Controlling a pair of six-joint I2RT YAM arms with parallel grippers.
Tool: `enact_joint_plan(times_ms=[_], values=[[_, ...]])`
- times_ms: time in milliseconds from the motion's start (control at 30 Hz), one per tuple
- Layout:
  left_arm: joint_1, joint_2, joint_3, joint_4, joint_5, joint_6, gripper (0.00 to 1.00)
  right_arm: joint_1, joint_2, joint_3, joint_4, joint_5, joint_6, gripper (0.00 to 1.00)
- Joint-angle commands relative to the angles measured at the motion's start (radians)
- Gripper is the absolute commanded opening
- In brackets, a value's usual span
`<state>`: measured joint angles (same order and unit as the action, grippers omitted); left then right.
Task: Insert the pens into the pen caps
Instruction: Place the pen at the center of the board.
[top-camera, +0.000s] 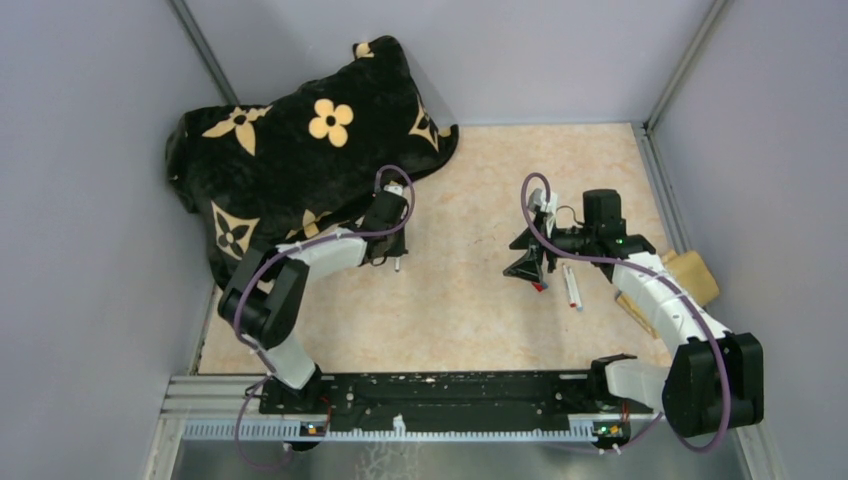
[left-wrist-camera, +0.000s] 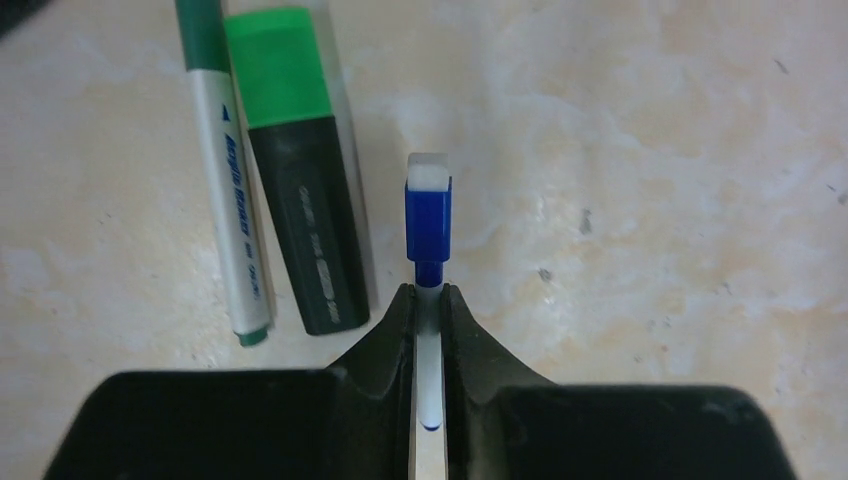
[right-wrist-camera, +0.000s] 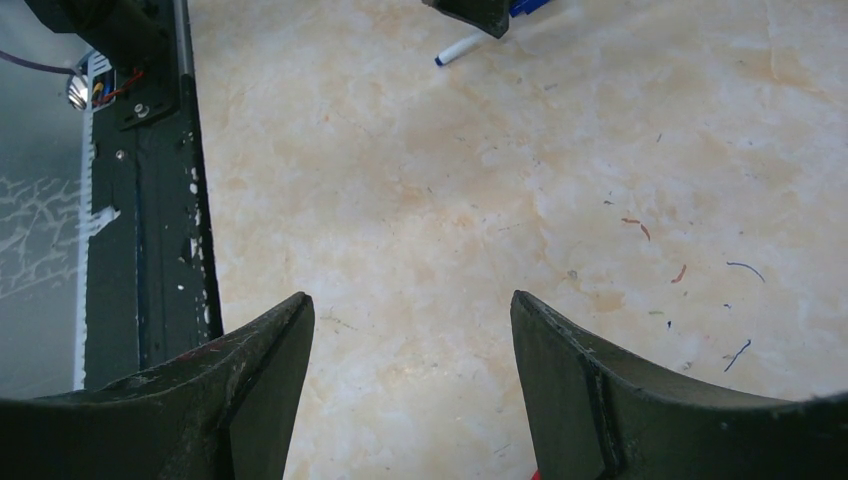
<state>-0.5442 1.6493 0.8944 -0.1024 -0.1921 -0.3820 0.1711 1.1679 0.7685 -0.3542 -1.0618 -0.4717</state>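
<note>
Tightly, left gripper clamps blue-ended pen; right gripper gapes.

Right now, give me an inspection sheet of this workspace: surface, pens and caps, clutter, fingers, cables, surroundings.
Surface: beige marbled table with small ink marks.
Job's things: blue pen held; green pen and black highlighter lying side by side; red pen near the right arm; loose caps, none clear.
Clutter: black flowered cloth; folded yellow-tan cloth.
Grippers: left fingers shut on the blue pen; right fingers open, empty.
Cables: purple cables looped on both arms.
Surroundings: grey walls.
</note>
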Motion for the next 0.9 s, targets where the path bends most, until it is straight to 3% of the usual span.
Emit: enact_joint_plan(times_ms=[0, 100, 333, 633, 867], values=[[0.037, 0.095, 0.107, -0.151, -0.033, 0.070, 0.08, -0.011, 0.007, 0.017, 0.009, -0.008, -0.022, 0.71], [0.051, 0.134, 0.138, -0.151, -0.023, 0.076, 0.21, -0.013, 0.008, 0.018, 0.009, -0.008, -0.023, 0.71], [0.072, 0.125, 0.161, -0.161, 0.011, 0.077, 0.35, -0.032, 0.007, 0.020, 0.006, -0.011, -0.023, 0.71], [0.072, -0.098, 0.041, -0.094, 0.173, 0.059, 0.36, -0.123, -0.008, 0.028, -0.061, -0.009, -0.100, 0.71], [0.073, -0.330, -0.142, 0.082, 0.423, 0.022, 0.39, -0.195, -0.093, -0.046, -0.105, 0.016, -0.225, 0.71]])
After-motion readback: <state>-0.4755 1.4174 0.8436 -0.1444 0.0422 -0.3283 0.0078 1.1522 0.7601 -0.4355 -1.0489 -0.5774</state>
